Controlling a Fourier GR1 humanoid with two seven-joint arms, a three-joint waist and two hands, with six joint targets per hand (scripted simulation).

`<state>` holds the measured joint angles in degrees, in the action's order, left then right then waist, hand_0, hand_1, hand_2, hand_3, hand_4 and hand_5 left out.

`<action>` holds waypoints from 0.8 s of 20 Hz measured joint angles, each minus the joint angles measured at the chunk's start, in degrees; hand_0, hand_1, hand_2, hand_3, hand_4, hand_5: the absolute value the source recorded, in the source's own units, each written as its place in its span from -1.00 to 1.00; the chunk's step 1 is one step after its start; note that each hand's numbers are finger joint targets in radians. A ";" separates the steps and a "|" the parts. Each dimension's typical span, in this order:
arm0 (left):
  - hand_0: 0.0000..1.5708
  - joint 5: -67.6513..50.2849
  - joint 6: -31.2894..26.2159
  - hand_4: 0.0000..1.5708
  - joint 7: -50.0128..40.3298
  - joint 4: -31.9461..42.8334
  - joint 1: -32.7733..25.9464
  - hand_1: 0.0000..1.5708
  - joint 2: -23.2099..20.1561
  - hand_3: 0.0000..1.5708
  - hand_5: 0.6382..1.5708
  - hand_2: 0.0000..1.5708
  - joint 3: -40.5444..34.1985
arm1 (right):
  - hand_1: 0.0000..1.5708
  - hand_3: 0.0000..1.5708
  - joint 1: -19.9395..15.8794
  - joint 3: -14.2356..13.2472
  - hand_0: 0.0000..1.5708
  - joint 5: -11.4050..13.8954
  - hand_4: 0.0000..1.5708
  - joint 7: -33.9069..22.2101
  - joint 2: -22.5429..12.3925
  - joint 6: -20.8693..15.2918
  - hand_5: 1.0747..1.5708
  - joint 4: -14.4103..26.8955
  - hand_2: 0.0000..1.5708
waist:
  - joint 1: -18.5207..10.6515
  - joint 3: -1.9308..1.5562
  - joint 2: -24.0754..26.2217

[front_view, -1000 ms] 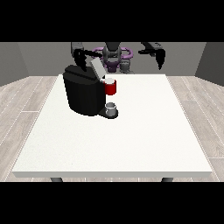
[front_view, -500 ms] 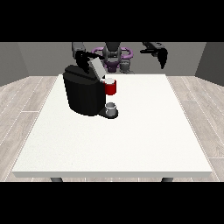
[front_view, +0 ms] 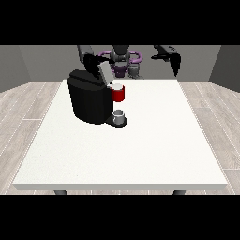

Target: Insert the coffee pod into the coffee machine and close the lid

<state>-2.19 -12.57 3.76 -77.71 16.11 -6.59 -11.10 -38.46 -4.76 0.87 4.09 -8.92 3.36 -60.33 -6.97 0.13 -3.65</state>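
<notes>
Standing toward the far left part of the white table (front_view: pixel 140 154), your black coffee machine (front_view: pixel 90 101) has its lid (front_view: pixel 102 71) tilted up at the back of the top. A red section (front_view: pixel 119 93) sits at the machine's front, with a pale disc on top that may be the coffee pod (front_view: pixel 117 86); you cannot tell for certain from this view. Below the red part, a small grey cup (front_view: pixel 119 116) rests on the machine's dark base.

Just above the raised lid you see the hand at the view's left (front_view: pixel 93 62), close to or touching the lid's upper edge. How its fingers lie cannot be told here.

Look to the far right and you find the hand at the view's right (front_view: pixel 175 62), held in the air beyond the table's back edge, well apart from the machine. Its fingers hang downward, straight and relaxed, holding nothing.

Between the two arms, the robot's torso (front_view: pixel 123 61) shows behind the table, grey with purple rings at the shoulders.
</notes>
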 measured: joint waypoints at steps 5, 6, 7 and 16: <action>-1.00 0.71 1.49 -0.97 0.14 -0.49 -0.19 -1.00 1.29 -1.00 1.00 -1.00 1.45 | -1.00 -1.00 -1.64 -0.23 -1.00 0.43 -0.73 0.36 0.01 -0.50 1.00 0.85 -1.00 | -0.48 -0.12 -0.48; -1.00 0.44 1.41 -0.83 -0.16 -0.45 -0.04 -1.00 1.03 -1.00 1.00 -1.00 1.26 | -1.00 -1.00 -2.09 -0.20 -1.00 0.33 -0.82 -0.78 0.01 -0.37 1.00 1.06 -1.00 | -0.50 -0.19 -0.29; -1.00 0.98 1.98 -0.82 0.23 -0.35 -0.05 -1.00 1.50 -1.00 1.00 -1.00 1.75 | -1.00 -1.00 -2.60 -0.05 -1.00 0.46 -1.00 -1.52 0.19 -0.69 1.00 1.05 -1.00 | -0.44 -0.26 -0.40; -1.00 1.09 1.97 -0.79 0.30 0.80 0.46 -1.00 0.77 -1.00 1.00 -1.00 1.80 | -1.00 -1.00 -3.74 1.00 -1.00 1.23 -0.82 -6.93 0.17 -2.54 1.00 -0.59 -1.00 | -0.94 -0.75 -0.67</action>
<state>-1.10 -10.61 4.06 -76.90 16.58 -5.83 -9.30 -42.20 -3.76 2.10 -2.84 -8.74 0.82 -60.92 -7.92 -0.62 -4.32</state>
